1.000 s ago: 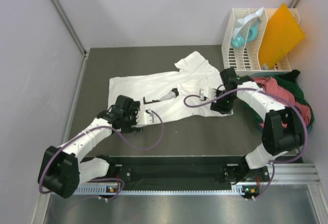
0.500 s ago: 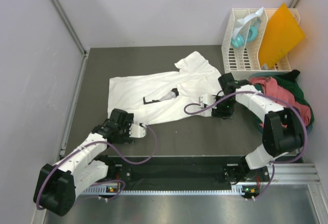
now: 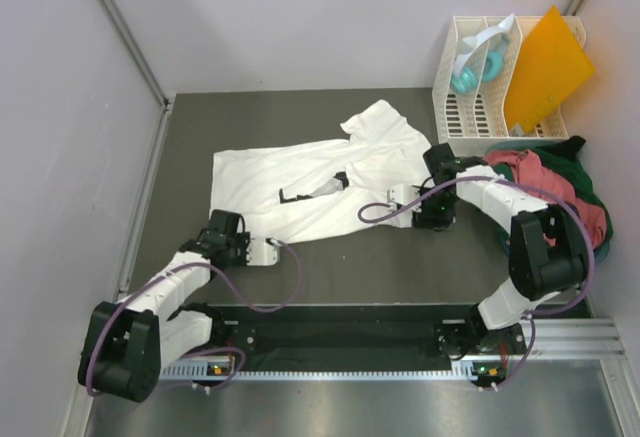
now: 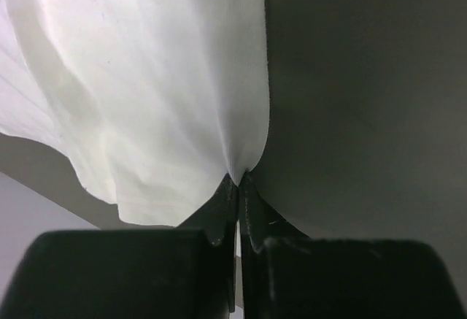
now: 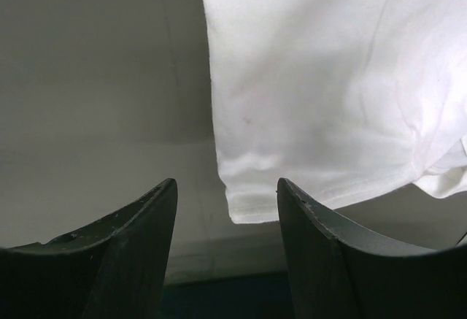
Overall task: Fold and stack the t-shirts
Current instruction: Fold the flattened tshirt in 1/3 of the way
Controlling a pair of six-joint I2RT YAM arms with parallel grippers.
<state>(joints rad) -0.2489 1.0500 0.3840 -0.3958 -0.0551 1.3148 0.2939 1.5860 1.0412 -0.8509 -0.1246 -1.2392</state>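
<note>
A large white t-shirt [image 3: 320, 172] lies spread and rumpled across the dark table. My left gripper [image 3: 264, 249] is at the shirt's near left edge. In the left wrist view its jaws [image 4: 239, 179] are shut, pinching a fold of the white t-shirt [image 4: 160, 78]. My right gripper [image 3: 420, 212] is at the shirt's near right corner. It stands open in the right wrist view [image 5: 226, 184], with the shirt's corner [image 5: 248, 202] lying just ahead between the fingers, not gripped. A salmon-red t-shirt [image 3: 530, 172] and a dark green one [image 3: 578, 162] lie heaped at the right.
A white slatted rack [image 3: 465, 117] stands at the back right, holding a stiff orange sheet [image 3: 545, 67] and a teal object [image 3: 468, 75]. Grey walls close in the left and back. The arms' base rail [image 3: 340, 337] runs along the near edge.
My left gripper drew back from over the shirt to its near left edge and shut on the cloth. The right gripper shifted slightly and stays open.
</note>
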